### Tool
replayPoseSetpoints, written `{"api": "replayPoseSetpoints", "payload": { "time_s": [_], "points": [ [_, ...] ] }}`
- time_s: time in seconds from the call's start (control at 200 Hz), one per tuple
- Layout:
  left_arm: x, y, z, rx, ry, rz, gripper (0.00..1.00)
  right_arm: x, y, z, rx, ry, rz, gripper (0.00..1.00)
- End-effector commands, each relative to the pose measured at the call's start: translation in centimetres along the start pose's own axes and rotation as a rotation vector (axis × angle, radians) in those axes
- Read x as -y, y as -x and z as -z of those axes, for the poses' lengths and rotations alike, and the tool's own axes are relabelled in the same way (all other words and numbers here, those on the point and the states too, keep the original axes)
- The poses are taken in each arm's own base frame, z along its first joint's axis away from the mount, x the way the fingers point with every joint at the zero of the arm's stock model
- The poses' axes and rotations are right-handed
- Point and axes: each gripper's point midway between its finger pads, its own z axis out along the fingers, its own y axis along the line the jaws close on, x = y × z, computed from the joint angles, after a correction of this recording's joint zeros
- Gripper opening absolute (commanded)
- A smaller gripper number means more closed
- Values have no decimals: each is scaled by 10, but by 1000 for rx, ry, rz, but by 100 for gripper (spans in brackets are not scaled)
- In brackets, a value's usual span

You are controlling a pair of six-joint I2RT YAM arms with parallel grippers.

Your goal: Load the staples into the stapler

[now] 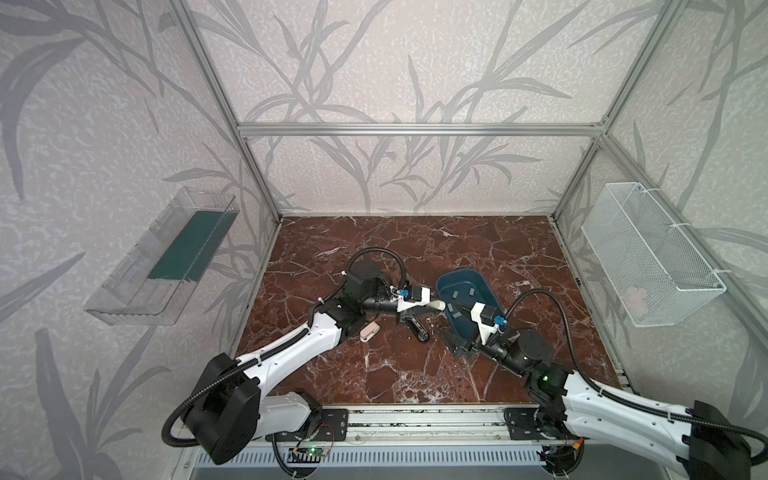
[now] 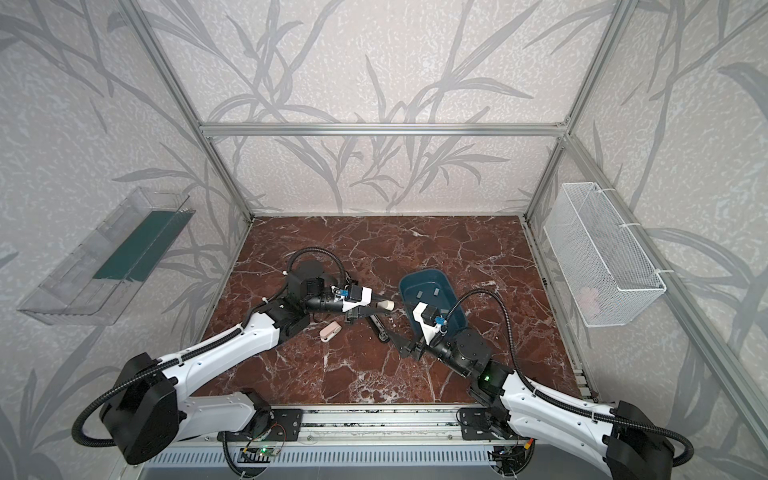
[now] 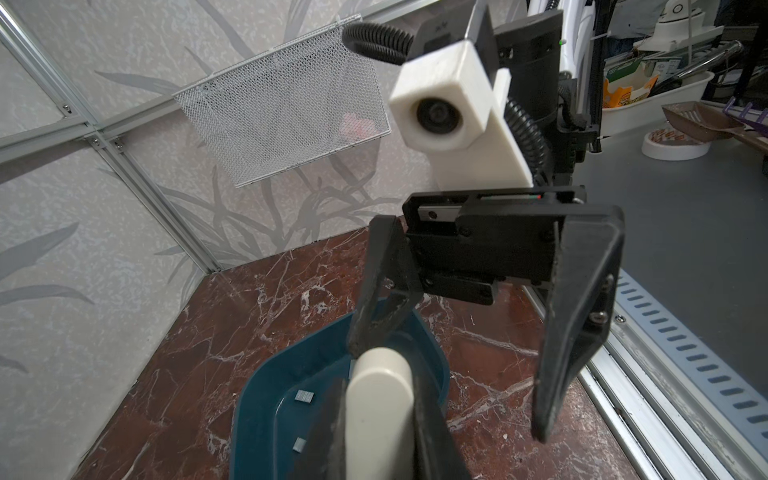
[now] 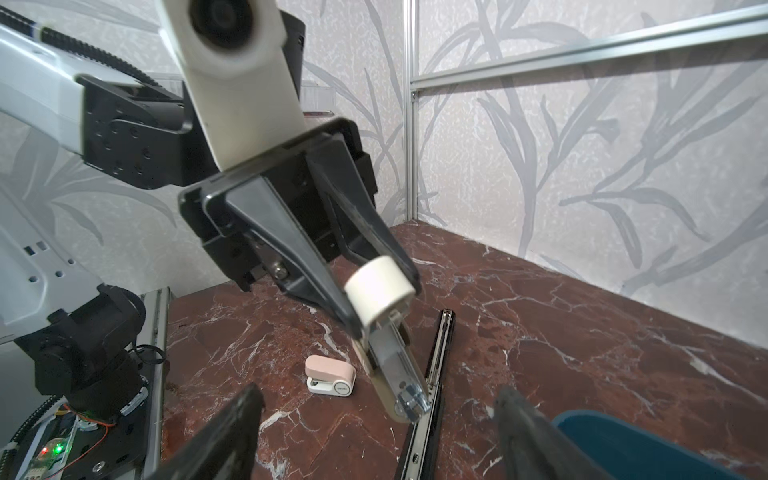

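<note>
While our left fingers (image 4: 307, 266) clench the cream stapler (image 4: 380, 291) by its capped end, its metal channel (image 4: 399, 365) reaches out from them, clear of the surface (image 4: 582, 332). Its long axis runs straight toward our right fingers (image 3: 573, 332). Those stand spread wide with nothing between them, and the channel's free end sits just ahead of their gap. The blue tray (image 3: 257, 395) lies just beside both pairs of fingers, but only the right pair is free, so we judge that arm should fetch. The staples (image 3: 304, 396) lie flat on the tray floor, apart from one another and touching neither pair. A black rail (image 4: 436, 365) lies alongside the channel, and a small pink stapler (image 4: 330, 374) sits on the far side of the channel from the tray.

We cannot tell whether a strip already sits in the channel. The right wrist view cuts off most of the tray, and in both top views the staples are too small to show which way each one points.
</note>
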Motion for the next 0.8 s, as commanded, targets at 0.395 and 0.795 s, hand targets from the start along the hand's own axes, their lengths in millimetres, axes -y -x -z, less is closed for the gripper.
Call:
{"api": "replayPoseSetpoints", "payload": {
  "time_s": [0.395, 0.795],
  "points": [
    [25, 18, 0, 55, -140, -64, 0, -19, 13, -7, 28, 103, 72, 84],
    [43, 33, 4, 146, -228, -84, 0, -21, 4, -14, -4, 117, 58, 78]
  ]
}}
